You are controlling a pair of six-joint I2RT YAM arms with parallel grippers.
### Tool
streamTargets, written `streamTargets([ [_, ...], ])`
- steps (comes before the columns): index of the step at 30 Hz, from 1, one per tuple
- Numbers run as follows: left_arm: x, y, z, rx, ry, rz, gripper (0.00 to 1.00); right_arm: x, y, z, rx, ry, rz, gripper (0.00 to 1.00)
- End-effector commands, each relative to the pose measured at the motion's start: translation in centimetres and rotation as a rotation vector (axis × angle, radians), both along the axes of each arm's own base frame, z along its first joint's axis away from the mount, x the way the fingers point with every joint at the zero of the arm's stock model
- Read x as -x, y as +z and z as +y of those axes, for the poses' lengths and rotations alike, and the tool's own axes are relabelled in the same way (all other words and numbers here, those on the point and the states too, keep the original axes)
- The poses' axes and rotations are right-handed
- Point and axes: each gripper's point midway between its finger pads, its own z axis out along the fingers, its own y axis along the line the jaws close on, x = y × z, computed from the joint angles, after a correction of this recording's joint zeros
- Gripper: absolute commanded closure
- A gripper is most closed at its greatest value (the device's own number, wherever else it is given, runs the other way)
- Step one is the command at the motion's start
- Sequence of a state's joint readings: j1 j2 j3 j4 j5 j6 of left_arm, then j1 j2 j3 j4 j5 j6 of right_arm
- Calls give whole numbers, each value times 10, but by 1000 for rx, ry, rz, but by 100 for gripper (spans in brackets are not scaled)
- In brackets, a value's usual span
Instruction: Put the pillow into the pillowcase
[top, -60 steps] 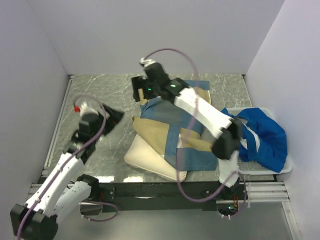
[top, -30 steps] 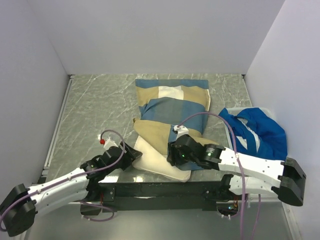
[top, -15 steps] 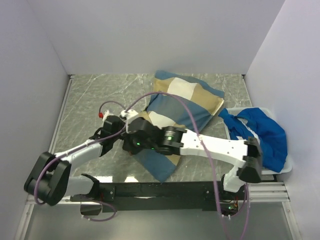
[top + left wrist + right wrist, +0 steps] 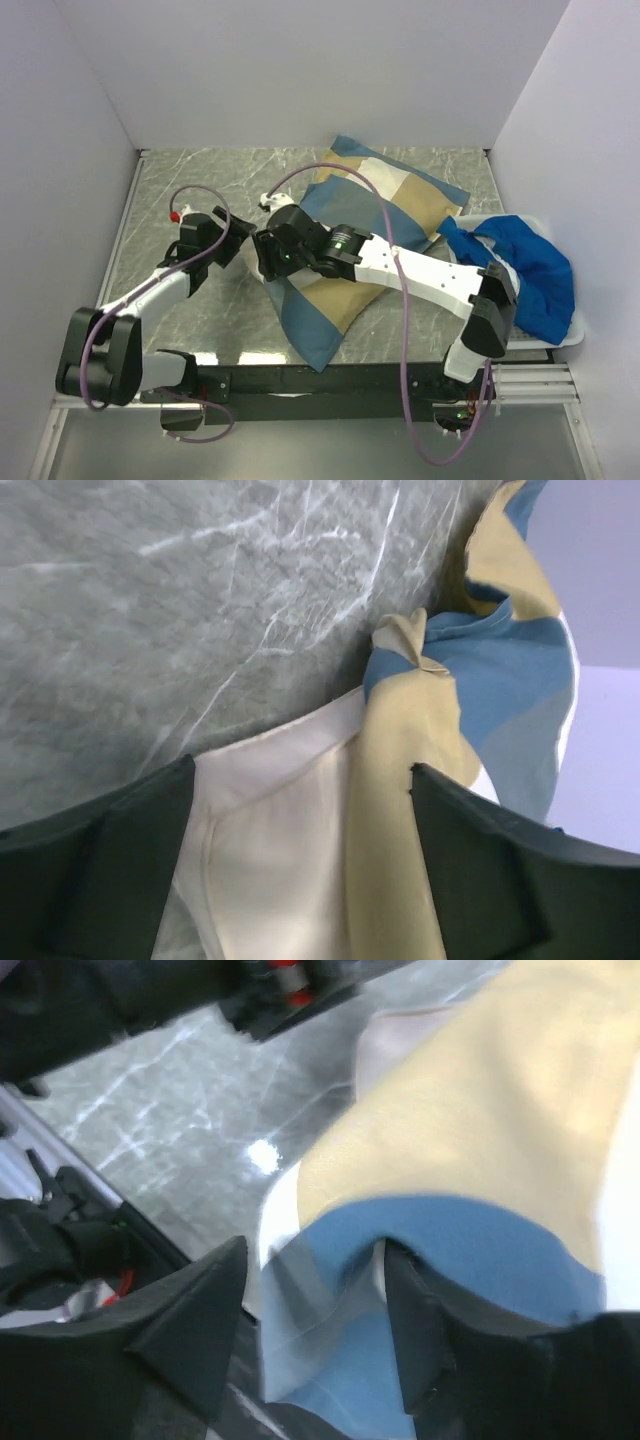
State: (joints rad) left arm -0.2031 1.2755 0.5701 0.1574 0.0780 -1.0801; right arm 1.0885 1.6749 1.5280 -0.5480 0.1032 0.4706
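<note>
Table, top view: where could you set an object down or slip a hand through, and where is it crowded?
Free: the far-left marble of the table, bordered by the walls, the left gripper and the pillowcase; the near-left patch beside that arm. Crowded: the middle, where the right gripper meets the pillowcase, and the right, filled by the basket of blue cloth.

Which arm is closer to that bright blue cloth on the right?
Right. The right arm has its elbow just beside the blue cloth, its forearm stretching left over the pillowcase. The left arm is far left, beyond the pillowcase.
</note>
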Motion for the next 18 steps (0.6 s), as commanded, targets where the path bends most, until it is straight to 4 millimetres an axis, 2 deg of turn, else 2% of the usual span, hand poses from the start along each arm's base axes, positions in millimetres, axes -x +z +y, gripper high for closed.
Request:
streamTargets([
  [1,22,16,25,-84,79,5,3,-17,34,-43,-7,-90,-126,32],
  [2,29,15,28,-82,91,12,2,-17,31,-48,7,-96,-125,29],
  [3,43,0,30,-74,103,53,3,-15,23,-52,32,-92,-126,28],
  [4,50,6,31,-51,108,26,2,-9,21,-54,35,-78,-122,26],
  [5,59,1,32,-39,116,38,1,-4,20,-52,27,-60,-131,22],
  [6,73,-18,33,-27,124,75,3,11,4,-51,57,-23,-132,19],
  [7,78,-14,30,6,109,37,5,20,0,-49,60,3,-137,17],
  [8,90,-31,27,31,95,67,11,26,-3,-45,61,24,-150,14],
  [9,95,-35,23,49,81,64,14,43,-17,-41,96,65,-160,11],
  [10,98,-31,14,84,36,39,18,42,-27,-41,138,48,-181,9],
  [11,106,-42,10,93,15,66,29,44,-34,-41,166,49,-194,7],
  [13,110,-37,-6,115,-53,33,34,50,-51,-41,226,39,-216,3],
  [14,117,-35,-19,145,-122,19,41,51,-54,-39,231,39,-221,1],
  [16,126,-26,-41,177,-220,-12,46,58,-67,-37,256,56,-227,0],
  [17,125,-14,-51,185,-268,-53,55,57,-69,-36,262,54,-245,0],
  [18,126,-8,-59,178,-301,-65,58,57,-69,-35,271,51,-259,0],
])
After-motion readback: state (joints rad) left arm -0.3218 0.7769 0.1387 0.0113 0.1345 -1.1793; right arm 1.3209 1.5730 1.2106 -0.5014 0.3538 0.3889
